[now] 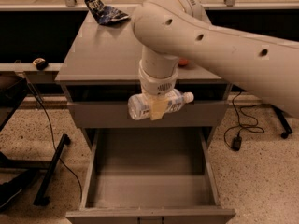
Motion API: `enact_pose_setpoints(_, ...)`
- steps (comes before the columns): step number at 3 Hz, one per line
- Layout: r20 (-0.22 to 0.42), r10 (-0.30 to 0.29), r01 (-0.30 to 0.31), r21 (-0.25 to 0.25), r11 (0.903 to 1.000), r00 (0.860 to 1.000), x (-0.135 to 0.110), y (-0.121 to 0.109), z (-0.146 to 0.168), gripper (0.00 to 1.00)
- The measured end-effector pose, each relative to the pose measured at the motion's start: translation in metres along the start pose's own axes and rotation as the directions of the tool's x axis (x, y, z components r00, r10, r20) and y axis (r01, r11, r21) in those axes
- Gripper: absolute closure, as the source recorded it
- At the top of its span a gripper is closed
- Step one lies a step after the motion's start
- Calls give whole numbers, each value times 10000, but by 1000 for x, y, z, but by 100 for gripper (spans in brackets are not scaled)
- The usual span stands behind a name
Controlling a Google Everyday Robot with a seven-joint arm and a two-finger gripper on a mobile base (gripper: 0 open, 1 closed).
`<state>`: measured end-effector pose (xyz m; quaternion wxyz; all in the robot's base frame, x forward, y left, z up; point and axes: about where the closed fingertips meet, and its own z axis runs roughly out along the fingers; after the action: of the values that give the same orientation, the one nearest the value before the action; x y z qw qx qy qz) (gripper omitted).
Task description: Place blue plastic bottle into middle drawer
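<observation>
My gripper (158, 109) hangs from the white arm in front of the cabinet, above the back of the open drawer. It is shut on the blue plastic bottle (138, 109), which lies sideways in the fingers with its white cap (188, 97) pointing right. The middle drawer (149, 190) is pulled out below, a wide grey box with a bare floor. The bottle is held clear above the drawer, level with the closed top drawer front (93, 114).
A dark blue snack bag (105, 10) lies at the back left of the cabinet top (100, 50). A reddish apple (184, 62) shows partly behind the arm. A black stand leg (51, 164) and cables lie on the floor left; a cable and plug (237, 141) right.
</observation>
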<state>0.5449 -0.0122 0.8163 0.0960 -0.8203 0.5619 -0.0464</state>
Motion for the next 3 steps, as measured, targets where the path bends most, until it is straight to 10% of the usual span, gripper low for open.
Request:
enact_pose_setpoints(1, 419, 317, -283, -810, 9963, 9986, -1, 3, 26, 100)
enact_pose_setpoints(2, 1537, 1399, -1027, -2277, 9683, 9782, -17, 34, 94, 100)
enact_pose_setpoints(3, 2646, 2908, -1844, -3630, 9134, 9195, -33, 110, 185, 100)
